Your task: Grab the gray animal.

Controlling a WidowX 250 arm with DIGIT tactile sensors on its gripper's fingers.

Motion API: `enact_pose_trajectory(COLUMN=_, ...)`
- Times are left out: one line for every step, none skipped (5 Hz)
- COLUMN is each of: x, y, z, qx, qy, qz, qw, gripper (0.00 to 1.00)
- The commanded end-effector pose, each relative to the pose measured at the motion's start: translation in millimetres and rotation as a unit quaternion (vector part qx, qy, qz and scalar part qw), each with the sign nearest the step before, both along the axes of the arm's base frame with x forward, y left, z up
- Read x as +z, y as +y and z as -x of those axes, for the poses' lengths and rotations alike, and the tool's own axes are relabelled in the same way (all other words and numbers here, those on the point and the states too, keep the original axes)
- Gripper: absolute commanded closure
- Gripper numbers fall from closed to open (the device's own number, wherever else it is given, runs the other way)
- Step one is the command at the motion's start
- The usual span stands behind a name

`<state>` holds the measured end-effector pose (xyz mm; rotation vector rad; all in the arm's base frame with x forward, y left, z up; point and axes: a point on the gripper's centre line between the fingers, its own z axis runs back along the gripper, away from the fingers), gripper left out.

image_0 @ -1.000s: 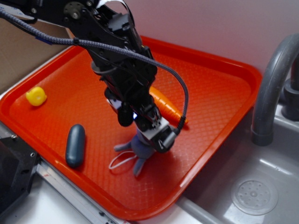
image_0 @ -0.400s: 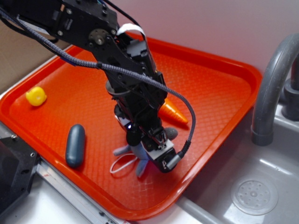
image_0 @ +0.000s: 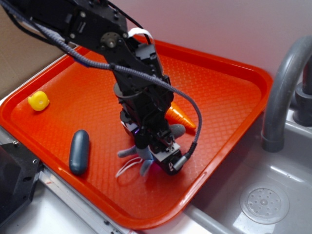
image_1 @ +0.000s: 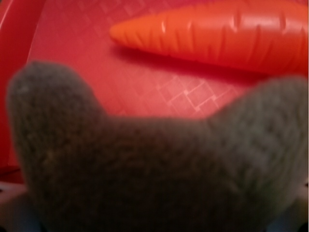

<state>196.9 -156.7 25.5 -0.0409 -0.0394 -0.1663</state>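
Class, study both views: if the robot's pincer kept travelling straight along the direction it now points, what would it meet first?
Most likely the soft gray plush animal: the pincer points down right at it, and its fuzzy gray body fills the wrist view. Beneath lies the orange plastic tray. Whether they already touch is unclear.

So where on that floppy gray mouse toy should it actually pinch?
Probably the plump middle of the gray animal, coming straight down from above. It lies flat on the tray, and its ears, limbs and string are thin and floppy. The gripper is already low over it.
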Motion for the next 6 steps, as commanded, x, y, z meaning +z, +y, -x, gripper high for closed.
enact_pose_trajectory(x=80, y=24, z=-1, qx=-0.011, qy=-0.074, qz=0.017, qw=0.997, gripper=1.00)
enact_pose_trajectory(x=120, y=56, z=-4, qx=0.011, qy=-0.096, qz=0.000, qw=0.995, gripper=1.00)
enact_pose_trajectory(x=152, y=98, z=-6, qx=0.057, qy=-0.102, qz=-0.025, qw=0.993, gripper=1.00)
enact_pose_trajectory(x=173, y=120, z=-2, qx=0.093, qy=-0.109, qz=-0.039, qw=0.989, gripper=1.00)
enact_pose_trajectory(x=187, y=141, z=4, qx=0.139, qy=-0.119, qz=-0.045, qw=0.982, gripper=1.00)
enact_pose_trajectory(x=188, y=154, z=7, qx=0.163, qy=-0.124, qz=-0.012, qw=0.979, gripper=1.00)
